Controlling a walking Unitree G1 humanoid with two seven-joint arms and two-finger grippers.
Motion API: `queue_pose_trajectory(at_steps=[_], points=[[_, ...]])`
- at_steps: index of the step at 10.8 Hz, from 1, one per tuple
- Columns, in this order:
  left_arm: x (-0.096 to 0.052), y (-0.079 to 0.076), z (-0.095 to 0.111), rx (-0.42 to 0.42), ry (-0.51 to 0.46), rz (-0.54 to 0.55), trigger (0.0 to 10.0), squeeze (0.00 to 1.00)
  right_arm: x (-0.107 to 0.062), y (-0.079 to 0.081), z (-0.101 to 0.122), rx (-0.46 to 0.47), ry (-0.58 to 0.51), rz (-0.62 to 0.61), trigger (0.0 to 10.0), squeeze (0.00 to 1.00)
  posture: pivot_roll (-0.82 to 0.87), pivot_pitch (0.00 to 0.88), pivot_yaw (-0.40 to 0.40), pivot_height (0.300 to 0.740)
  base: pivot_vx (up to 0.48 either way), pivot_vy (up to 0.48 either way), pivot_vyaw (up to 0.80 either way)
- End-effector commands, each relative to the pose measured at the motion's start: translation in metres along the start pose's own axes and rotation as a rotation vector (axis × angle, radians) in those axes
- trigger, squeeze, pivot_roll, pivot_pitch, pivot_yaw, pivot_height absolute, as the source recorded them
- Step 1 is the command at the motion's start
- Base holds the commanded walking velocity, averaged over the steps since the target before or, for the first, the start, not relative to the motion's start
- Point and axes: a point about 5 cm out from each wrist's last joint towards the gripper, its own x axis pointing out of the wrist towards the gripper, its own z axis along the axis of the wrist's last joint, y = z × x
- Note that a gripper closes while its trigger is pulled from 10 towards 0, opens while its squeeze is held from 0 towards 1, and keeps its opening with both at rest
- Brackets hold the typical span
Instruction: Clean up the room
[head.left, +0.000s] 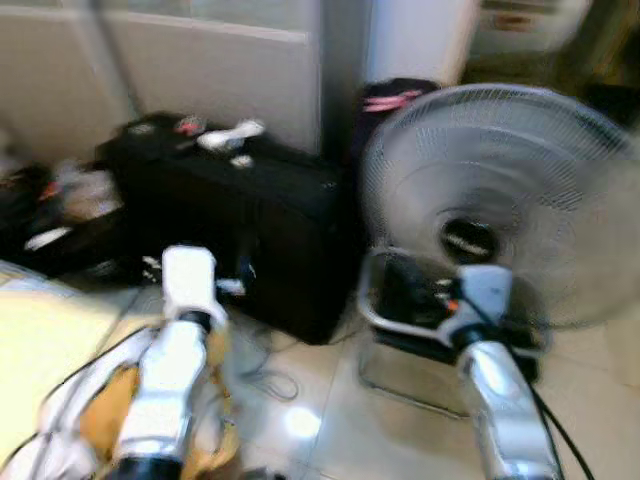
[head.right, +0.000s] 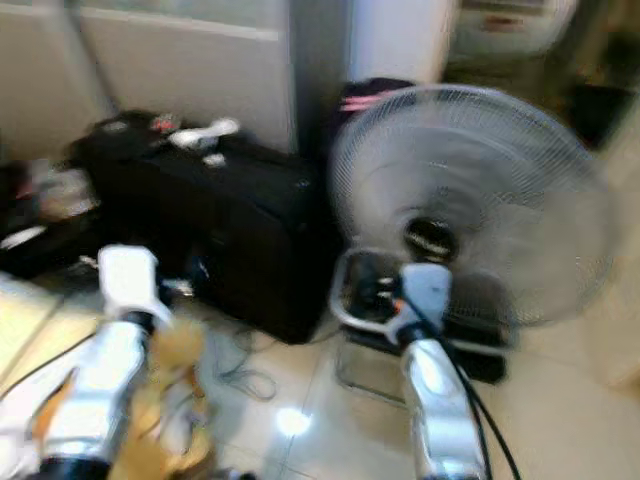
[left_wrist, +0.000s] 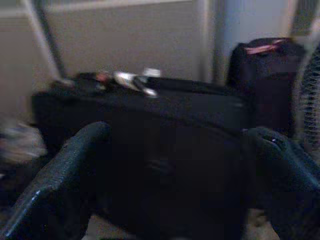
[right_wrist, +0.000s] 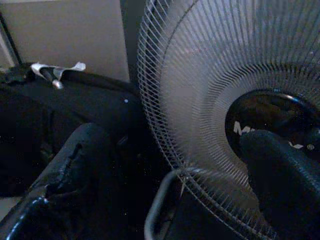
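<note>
The head views are blurred. A black suitcase (head.left: 250, 220) stands on the floor against the wall, with a white object (head.left: 232, 133) lying on top. My left gripper (left_wrist: 170, 200) is raised in front of the suitcase, open, with nothing between its fingers (left_wrist: 60, 175). To the right stands a big grey fan (head.left: 500, 200). My right gripper (right_wrist: 170, 190) points at the fan's grille from close by, open and holding nothing. Under my left arm (head.left: 175, 370) lies a yellow and white heap of cloth (head.left: 110, 410).
A dark bag with a pink strap (head.left: 395, 100) stands behind the suitcase. Dark clutter (head.left: 70, 195) lies at the left by the wall. Cables (head.left: 265, 380) trail over the tiled floor. A metal frame (head.left: 400, 300) holding dark items sits at the fan's foot.
</note>
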Motion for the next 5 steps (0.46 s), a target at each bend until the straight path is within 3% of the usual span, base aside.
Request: queue_pose_trajectory(at_steps=[1,3,5], points=[[-0.012,-0.002,-0.009,0.022,0.063,0.001,10.0,0.82,-0.006,0.0,0.008,-0.049,-0.008,-0.007,10.0,1.0,-0.12,0.0,0.097,0.74,0.0,0.0,0.8],[-0.028,-0.005,-0.013,0.057,0.096,0.013,10.0,0.79,-0.016,0.009,0.019,-0.049,-0.008,0.07,10.0,1.0,-0.12,0.0,0.079,0.74,0.0,0.0,0.8],[-0.028,-0.003,-0.004,-0.015,0.079,0.056,10.0,0.76,-0.026,0.002,0.007,-0.005,0.072,-0.041,10.0,1.0,-0.1,0.0,0.068,0.74,0.0,0.0,0.8]])
